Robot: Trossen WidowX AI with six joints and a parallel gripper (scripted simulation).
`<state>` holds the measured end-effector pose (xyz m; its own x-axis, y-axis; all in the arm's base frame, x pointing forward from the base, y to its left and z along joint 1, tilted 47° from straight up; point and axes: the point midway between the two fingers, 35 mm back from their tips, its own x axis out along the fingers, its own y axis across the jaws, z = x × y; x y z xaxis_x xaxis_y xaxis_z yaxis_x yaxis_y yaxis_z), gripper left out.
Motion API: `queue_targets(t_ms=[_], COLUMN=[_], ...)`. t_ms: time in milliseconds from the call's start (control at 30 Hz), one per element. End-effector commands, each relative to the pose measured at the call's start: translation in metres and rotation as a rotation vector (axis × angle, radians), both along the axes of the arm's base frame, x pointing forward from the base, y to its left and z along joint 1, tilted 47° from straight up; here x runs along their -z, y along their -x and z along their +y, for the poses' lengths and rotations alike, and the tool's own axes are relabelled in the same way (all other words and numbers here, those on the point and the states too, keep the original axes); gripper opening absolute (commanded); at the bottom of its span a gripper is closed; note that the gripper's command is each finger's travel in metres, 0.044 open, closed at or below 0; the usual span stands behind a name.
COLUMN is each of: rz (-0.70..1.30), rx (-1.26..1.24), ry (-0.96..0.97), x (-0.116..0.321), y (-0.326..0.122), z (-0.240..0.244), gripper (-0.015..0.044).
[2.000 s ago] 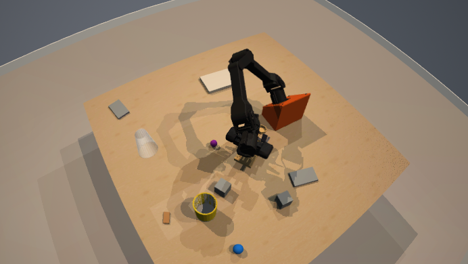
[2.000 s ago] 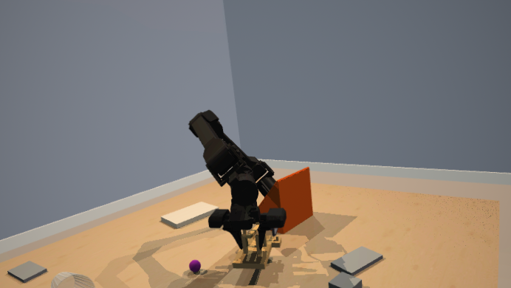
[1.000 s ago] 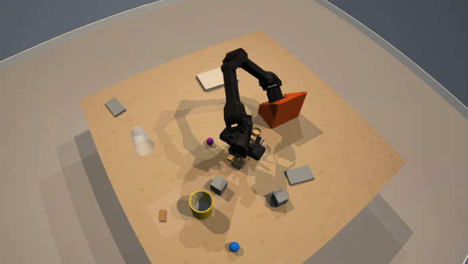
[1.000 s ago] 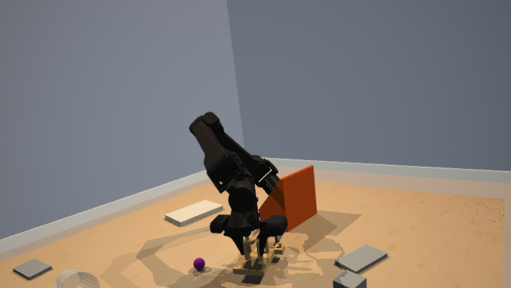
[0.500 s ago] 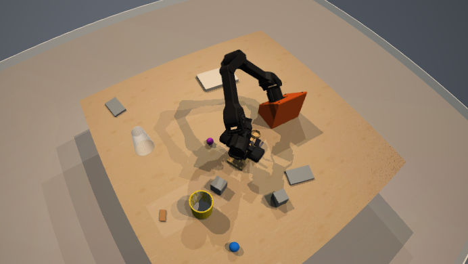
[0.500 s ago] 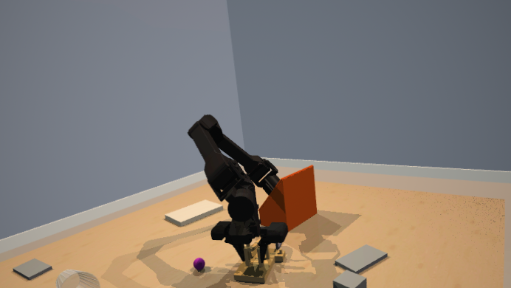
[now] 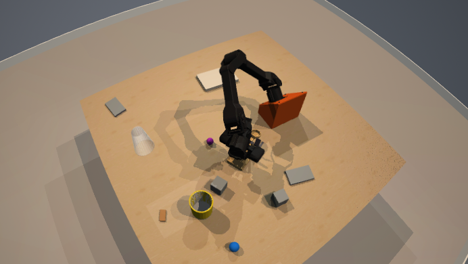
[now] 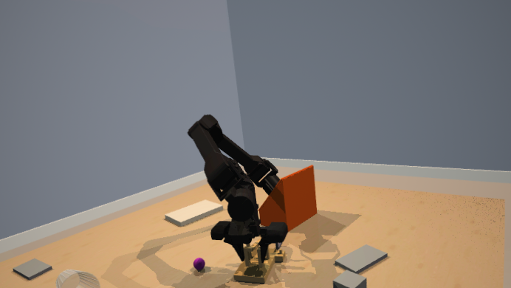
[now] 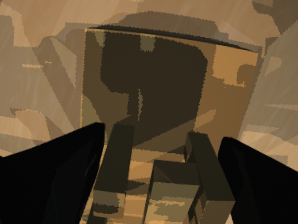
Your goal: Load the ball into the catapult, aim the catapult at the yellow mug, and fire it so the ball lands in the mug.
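Pincer (image 7: 241,159) (image 8: 252,259) (image 9: 164,140) is about half open astride the catapult (image 7: 237,163) (image 8: 249,277) (image 9: 227,110), gripping nothing afaict, probably to let go without spoiling its aim.

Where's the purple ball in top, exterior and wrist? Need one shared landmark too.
Top: purple ball near picture center, just left of the gripper.
Exterior: low, left of center, on the tabletop left of the catapult.
Wrist: not in it.
Shared landmark: the catapult's wooden base, partly hidden by the arm in top.
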<state>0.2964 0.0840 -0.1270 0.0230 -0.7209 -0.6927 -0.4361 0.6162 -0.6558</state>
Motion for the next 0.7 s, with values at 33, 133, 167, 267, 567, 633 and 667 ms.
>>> queue_targets(t_ms=[33,133,167,267,567,633,667], rz=[-0.004,-0.002,-0.001,0.001,0.005,-0.001,-0.003], rx=[0.0,-0.001,-0.001,0.0,-0.012,-0.011,-0.011], ry=[-0.001,-0.005,-0.006,-0.005,-0.001,-0.001,-0.002], x=[-0.002,-0.026,-0.039,-0.067,-0.057,-0.064,-0.066], y=[-0.001,-0.002,-0.002,0.003,0.002,0.004,0.005], z=[0.003,0.032,0.045,0.071,0.065,0.069,0.071], gripper=[0.0394,0.044,0.044,0.044,0.044,0.044,0.044])
